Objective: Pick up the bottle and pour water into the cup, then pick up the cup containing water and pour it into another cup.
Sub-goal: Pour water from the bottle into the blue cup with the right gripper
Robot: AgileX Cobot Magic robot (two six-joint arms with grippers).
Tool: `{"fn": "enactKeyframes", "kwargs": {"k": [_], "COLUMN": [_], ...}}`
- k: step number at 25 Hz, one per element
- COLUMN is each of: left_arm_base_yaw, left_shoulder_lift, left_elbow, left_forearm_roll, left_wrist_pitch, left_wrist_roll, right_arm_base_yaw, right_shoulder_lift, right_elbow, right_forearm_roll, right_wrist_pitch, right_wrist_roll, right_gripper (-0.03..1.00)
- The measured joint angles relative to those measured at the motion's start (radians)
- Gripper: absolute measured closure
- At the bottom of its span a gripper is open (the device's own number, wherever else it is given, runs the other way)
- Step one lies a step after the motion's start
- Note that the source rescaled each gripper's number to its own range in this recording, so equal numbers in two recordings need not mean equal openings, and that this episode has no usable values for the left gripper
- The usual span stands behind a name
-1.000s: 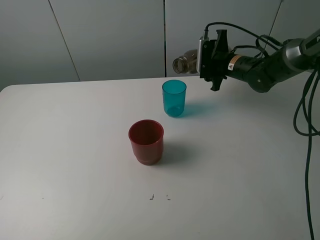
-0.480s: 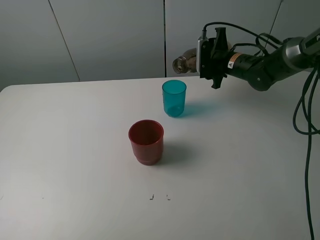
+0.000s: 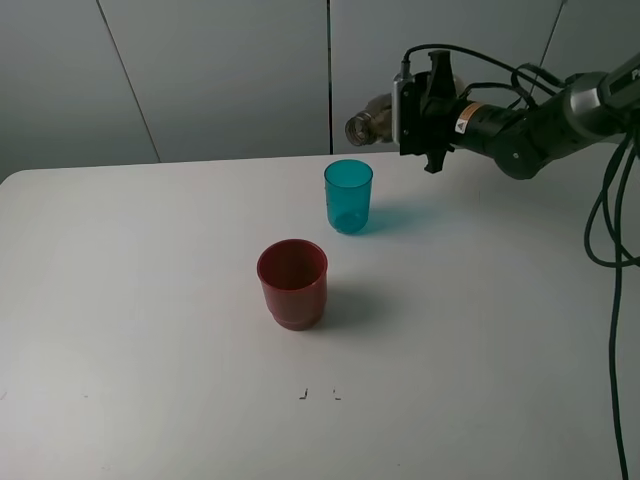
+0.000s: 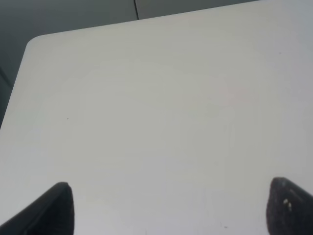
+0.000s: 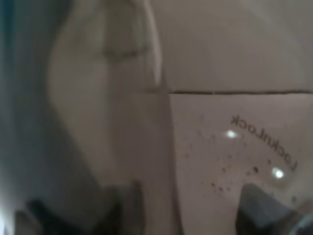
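The counter (image 3: 140, 300) lies bare and wide over its left half and along its near side. Its rear edge runs just behind the cup (image 3: 348, 196), with the grey wall (image 3: 200, 70) beyond. The right pincer (image 3: 412, 118) is clamped on the bottle (image 3: 370, 124), which it holds tipped on its side in the air, mouth up above the cup's rim in the high view and apart from it. In the right wrist view the bottle (image 5: 220, 161) fills everything. Nearer the front stands another cup (image 3: 292, 283), upright and apart from the cup. The left pincer (image 4: 166, 215) hangs with its fingers (image 4: 54, 208) spread wide over bare counter (image 4: 156, 98) near a rounded corner. At the right edge droop black cables (image 3: 612, 230)
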Motion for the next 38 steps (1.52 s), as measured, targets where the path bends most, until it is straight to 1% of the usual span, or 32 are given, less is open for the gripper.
{"fn": "enactKeyframes", "kwargs": {"k": [12, 24, 30, 38], "left_arm_base_yaw": [0.0, 0.0, 0.0, 0.0], "left_shoulder_lift": [0.0, 0.0, 0.0, 0.0], "left_elbow": [0.0, 0.0, 0.0, 0.0], "left_forearm_roll": [0.0, 0.0, 0.0, 0.0], "left_wrist_pitch": [0.0, 0.0, 0.0, 0.0], "left_wrist_roll": [0.0, 0.0, 0.0, -0.007], "right_arm_base_yaw": [0.0, 0.0, 0.0, 0.0], "right_shoulder_lift": [0.0, 0.0, 0.0, 0.0], "right_elbow": [0.0, 0.0, 0.0, -0.027], "right_forearm_roll": [0.004, 0.009, 0.03, 0.032], "right_wrist_pitch": [-0.002, -0.002, -0.008, -0.014], "right_wrist_roll": [-0.098, -0.149, -0.183, -0.19], "right_gripper": [0.97, 0.97, 0.97, 0.97]}}
